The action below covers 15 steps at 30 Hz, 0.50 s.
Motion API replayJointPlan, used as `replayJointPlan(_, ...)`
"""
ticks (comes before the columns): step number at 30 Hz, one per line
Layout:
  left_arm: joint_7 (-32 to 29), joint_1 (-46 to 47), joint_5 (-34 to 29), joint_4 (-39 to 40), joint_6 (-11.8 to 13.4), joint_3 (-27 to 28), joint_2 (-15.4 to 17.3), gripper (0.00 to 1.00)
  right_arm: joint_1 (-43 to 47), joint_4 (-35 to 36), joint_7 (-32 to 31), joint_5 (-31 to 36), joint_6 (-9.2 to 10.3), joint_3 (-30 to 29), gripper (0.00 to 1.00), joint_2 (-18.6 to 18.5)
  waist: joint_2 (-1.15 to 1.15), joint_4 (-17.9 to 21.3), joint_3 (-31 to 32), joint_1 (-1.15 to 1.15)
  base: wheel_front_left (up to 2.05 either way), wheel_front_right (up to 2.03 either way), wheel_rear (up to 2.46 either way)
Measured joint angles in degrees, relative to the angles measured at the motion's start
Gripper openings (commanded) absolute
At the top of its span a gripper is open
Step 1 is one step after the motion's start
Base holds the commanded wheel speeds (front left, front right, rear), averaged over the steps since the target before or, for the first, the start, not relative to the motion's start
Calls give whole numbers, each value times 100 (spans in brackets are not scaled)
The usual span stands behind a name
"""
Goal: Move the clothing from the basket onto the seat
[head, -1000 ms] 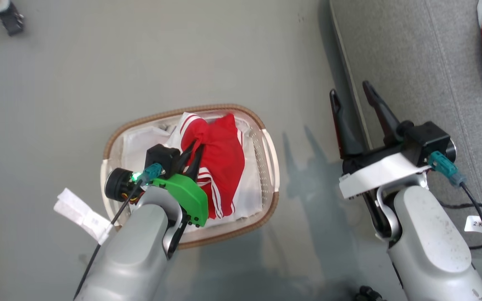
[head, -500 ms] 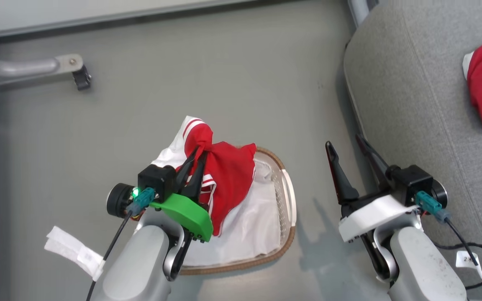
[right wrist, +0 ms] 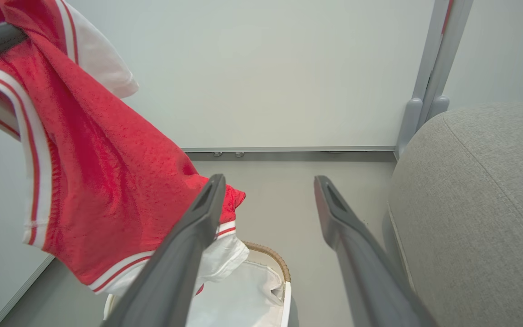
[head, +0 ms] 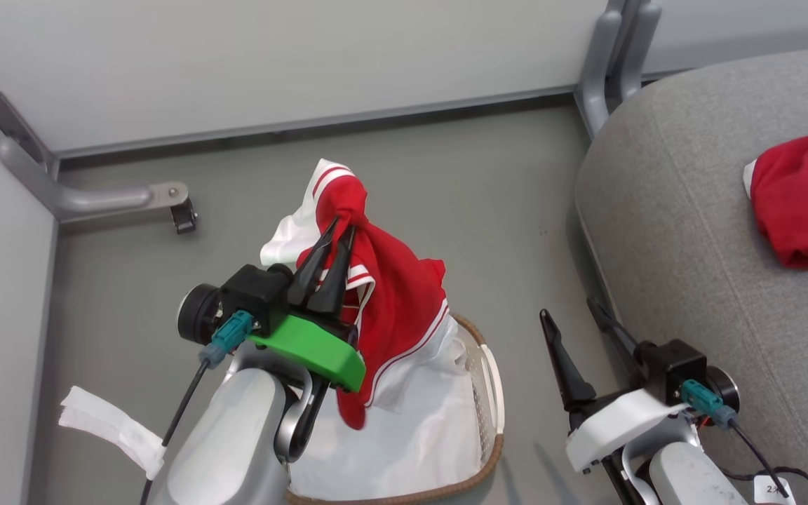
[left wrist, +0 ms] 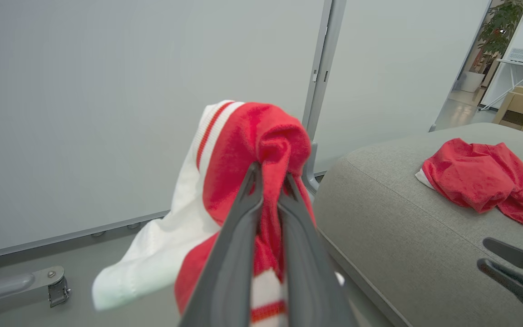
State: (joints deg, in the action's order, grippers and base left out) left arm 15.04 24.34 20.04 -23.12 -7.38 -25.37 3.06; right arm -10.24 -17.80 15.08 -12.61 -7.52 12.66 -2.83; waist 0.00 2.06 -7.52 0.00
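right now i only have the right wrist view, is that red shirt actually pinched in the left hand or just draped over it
Observer: Pinched. In the left wrist view the left hand is shut on a bunched fold of the red garment, and the rest hangs below the fingers.
Operator: ok and is anything on the seat yet
Observer: Yes. A second red garment lies crumpled on top of the grey seat, set back from the rounded edge you can see.
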Motion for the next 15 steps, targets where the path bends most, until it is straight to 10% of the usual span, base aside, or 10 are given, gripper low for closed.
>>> replayJointPlan(15, 0, 309, 112, 701, 0, -94, 13, 0, 191, -122, 0, -19, 0, 94, 100, 0, 0, 4, 468, 0, 0, 0, 0)
